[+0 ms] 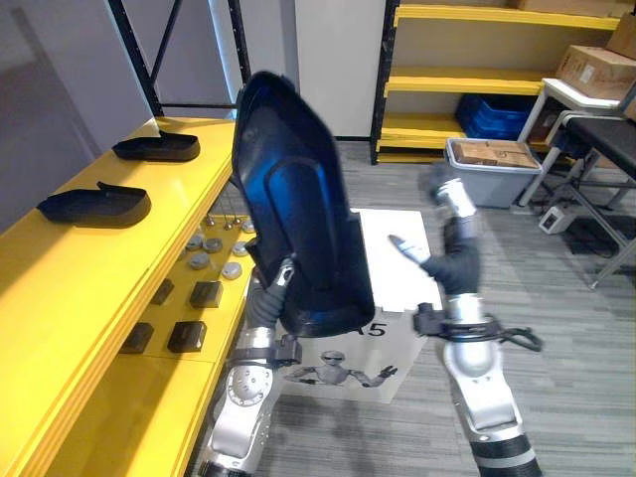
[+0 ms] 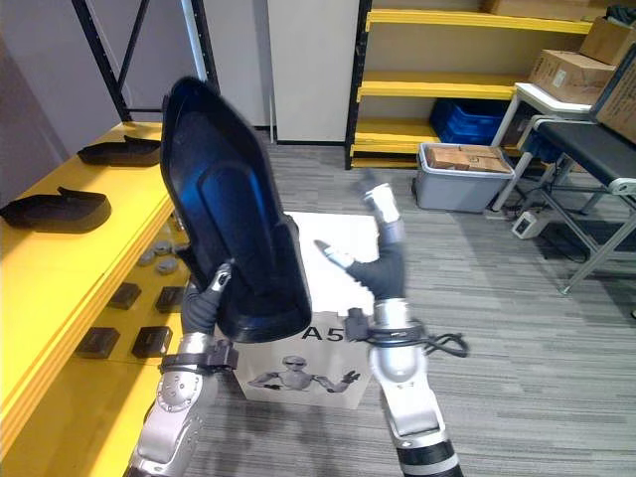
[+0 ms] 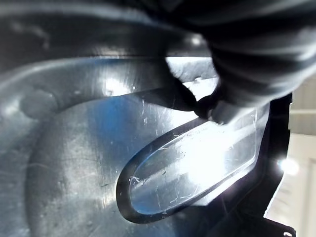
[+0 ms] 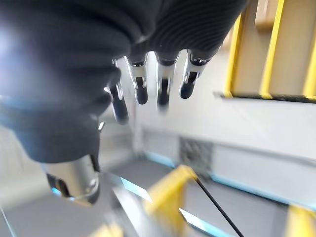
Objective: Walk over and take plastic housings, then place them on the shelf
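The plastic housing (image 1: 298, 199) stands upright in the left hand (image 1: 270, 298). It is gripped low on its left side only, with a silver finger hooked over the left rim. The left wrist view looks into its glossy hollow. The right hand (image 1: 452, 266) hangs free above the white box (image 1: 388, 288); its fingers (image 4: 140, 79) are straight, slightly apart and hold nothing.

The main risk, as I judge it, is leverage. The housing is tall and most of its length sits above a 1-handed grip low on its left side, so any swing toward the yellow shelf (image 1: 60, 298) could make it pivot or slide out. Its top could also clip the black upright (image 1: 134, 50) at the shelf's far end.

A careless set-down could nudge the far housing (image 1: 157, 147) or the near housing (image 1: 94, 205), both lying on the shelf's top. It could also land on the metal discs (image 1: 211, 246) and dark blocks (image 1: 188, 336) on the shelf's lower level and rock there.

Across the floor, a grey bin (image 1: 497, 187) holds a cardboard box (image 1: 494, 152). A blue crate (image 1: 492, 114) sits on the bottom level of the far shelving (image 1: 457, 79); what is in it I cannot tell.
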